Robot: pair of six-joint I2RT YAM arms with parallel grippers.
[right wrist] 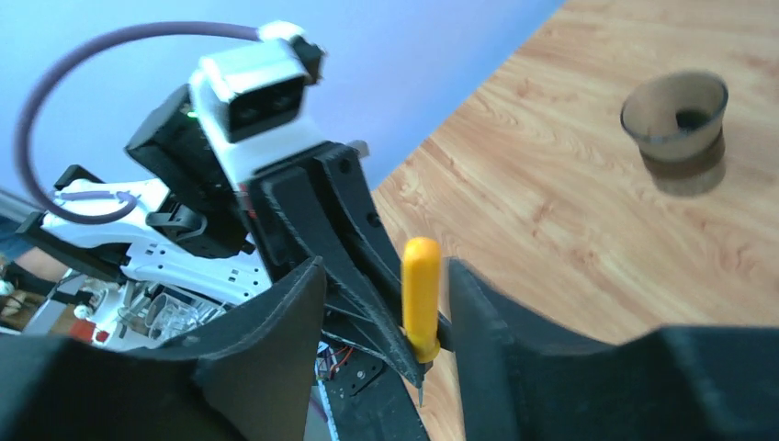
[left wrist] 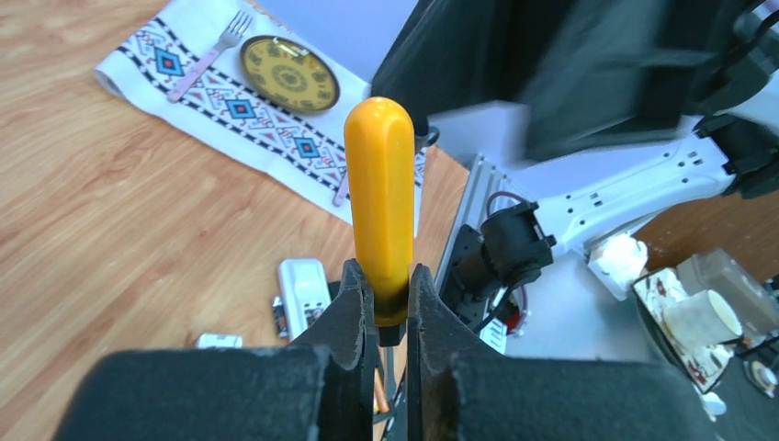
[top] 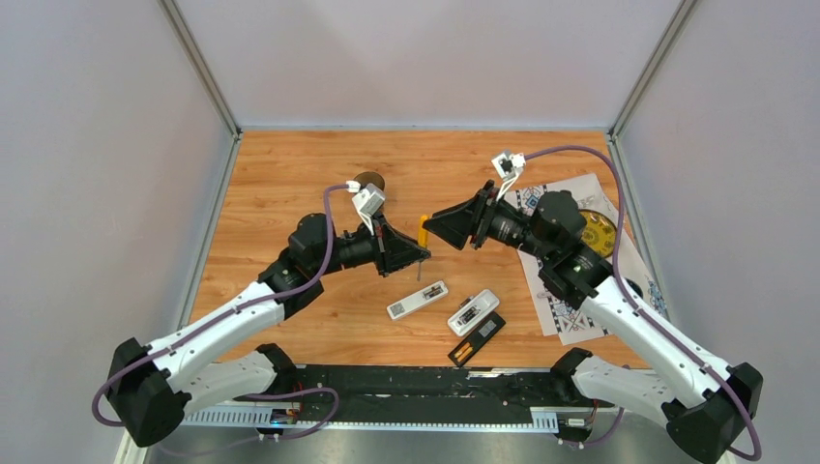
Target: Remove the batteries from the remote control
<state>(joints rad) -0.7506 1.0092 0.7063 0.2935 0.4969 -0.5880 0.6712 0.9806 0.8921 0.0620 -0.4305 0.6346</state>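
**A:** Claw states?

**B:** The left claw (left wrist: 390,308) is shut on the low end of the screwdriver (left wrist: 378,184) handle and holds it upright above the counter (top: 290,193). The right claw (right wrist: 381,285) is half open. In its wrist view the yellow handle sits between its fingers, nearer one of them, and I cannot tell whether they touch.

**A:** Where are the batteries (top: 465,350)?

**B:** Well apart from both claws, near the front edge. The only sign is an orange strip in a black piece (top: 478,338), likely a cell but too small to confirm. It lies just beside the opened white remote (top: 474,312). A second white remote (top: 417,300) is to the left.

**A:** Step in hand?

**B:** It looks like a hand-over. The right claw should close on the upper handle, square to its axis and clear of the left's fingers. The left should let go only once that grip is firm. The handle is smooth and round and may twist, so keep the tip down.
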